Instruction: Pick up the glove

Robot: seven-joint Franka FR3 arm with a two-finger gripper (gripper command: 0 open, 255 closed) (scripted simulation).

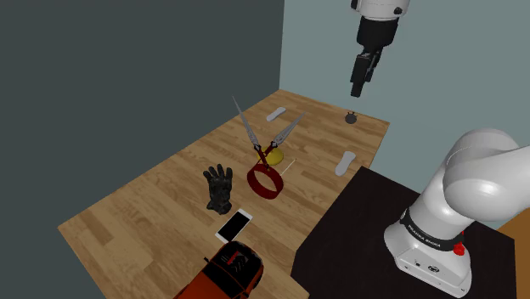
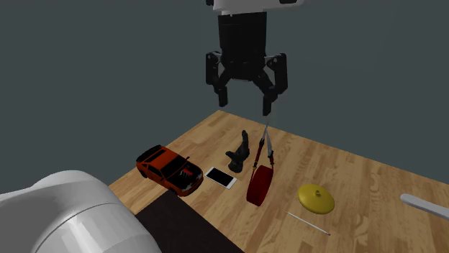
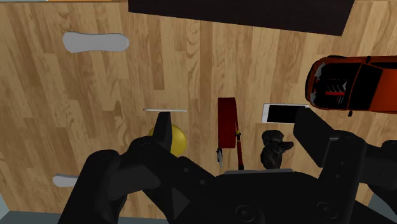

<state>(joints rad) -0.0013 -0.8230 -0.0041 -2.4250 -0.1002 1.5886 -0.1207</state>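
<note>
The black glove stands upright on the wooden table, fingers pointing up. In the second exterior view the glove sits between a white phone and a red strap. My black gripper hangs high above the middle of the table, well above the glove. Its fingers stand open with nothing between them, as the second exterior view of the gripper shows. In the wrist view the glove stands far below, close to one finger of the gripper.
Near the glove lie a white phone, a red toy car and a red strap ring. Long scissors-like blades, a yellow disc, a thin stick and two grey pieces lie farther along. The black stand borders the table.
</note>
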